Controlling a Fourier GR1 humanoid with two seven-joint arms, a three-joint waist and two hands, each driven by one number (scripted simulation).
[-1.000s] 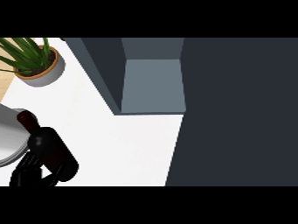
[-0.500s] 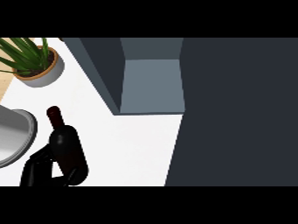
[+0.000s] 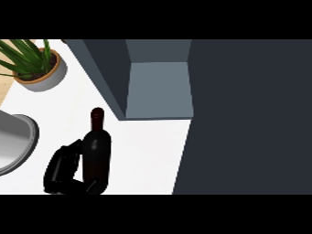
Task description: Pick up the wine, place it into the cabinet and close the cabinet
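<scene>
**Wine in hand, cabinet not yet reached**

The left hand (image 3: 67,169) shows at seven o'clock in the head view, its black fingers curled round the lower body of the wine (image 3: 97,151). The bottle stands nearly upright in that grasp, neck pointing toward twelve o'clock, over the white bench (image 3: 148,151). The right hand is not in view.

By my judgement the pick-up is done and the carry is in hand. The cabinet (image 3: 158,87) lies at one o'clock from the bottle, its grey inside showing open. Next the bottle must travel up and right into that opening, clearing the near wall, before the door is closed.

A potted plant (image 3: 33,68) sits at eleven o'clock.
</scene>
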